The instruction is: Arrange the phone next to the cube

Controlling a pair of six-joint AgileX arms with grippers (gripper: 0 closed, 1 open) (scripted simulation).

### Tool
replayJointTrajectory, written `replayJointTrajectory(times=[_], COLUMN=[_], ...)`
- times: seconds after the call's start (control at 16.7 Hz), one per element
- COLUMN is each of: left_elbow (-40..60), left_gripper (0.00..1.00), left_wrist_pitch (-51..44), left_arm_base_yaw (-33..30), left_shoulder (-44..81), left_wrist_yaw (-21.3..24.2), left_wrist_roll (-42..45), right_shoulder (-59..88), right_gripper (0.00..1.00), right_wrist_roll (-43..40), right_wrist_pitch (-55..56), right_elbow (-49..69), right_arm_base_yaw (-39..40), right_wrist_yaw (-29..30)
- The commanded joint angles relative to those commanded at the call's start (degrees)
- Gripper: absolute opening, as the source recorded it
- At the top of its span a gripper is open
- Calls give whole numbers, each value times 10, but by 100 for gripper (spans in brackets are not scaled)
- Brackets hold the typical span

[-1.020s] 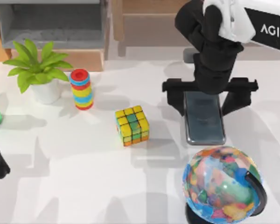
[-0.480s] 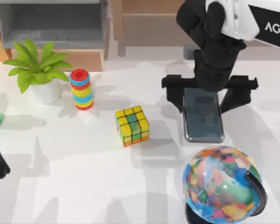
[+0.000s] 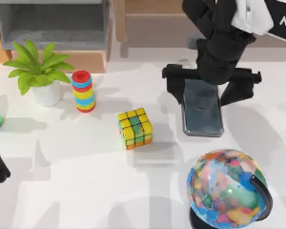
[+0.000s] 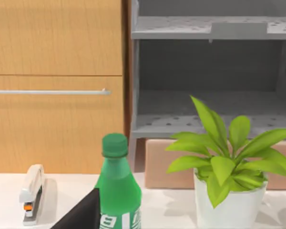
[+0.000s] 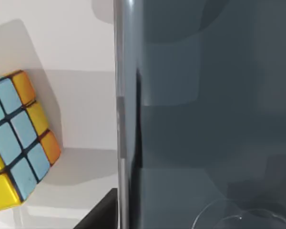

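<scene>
Top: your right gripper [image 3: 207, 88] has its fingers closed on the phone [image 3: 203, 114], right of the cube [image 3: 135, 128], apart. Step: carrying; next, shift it left, set down beside cube. White surface, plant [image 3: 38, 71], ring stack [image 3: 83, 90], globe [image 3: 229, 188].
L wrist: left arm parked at left edge; green bottle [image 4: 117, 186], shelf [image 4: 209, 28] behind.
R wrist: phone close, cube near.

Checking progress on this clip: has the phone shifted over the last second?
Yes. In the top view the phone, under the right gripper, has shifted left toward the unmoved cube and away from the globe.
</scene>
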Motion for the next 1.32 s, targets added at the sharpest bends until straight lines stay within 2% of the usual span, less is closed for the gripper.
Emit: replayJointTrajectory(times=[0.72,1.32], left_elbow=[0,0], left_gripper=[100,100], left_wrist_pitch=[0,0], left_arm_base_yaw=[0,0], left_shoulder=[0,0], left_wrist_yaw=[0,0], left_wrist_roll=[0,0], right_shoulder=[-21,-12], right_gripper=[0,0], right_wrist_roll=[4,6], right_wrist_pitch=[28,56], right_elbow=[9,-7], right_arm_base_yaw=[6,6], right_wrist_yaw=[-24,-7])
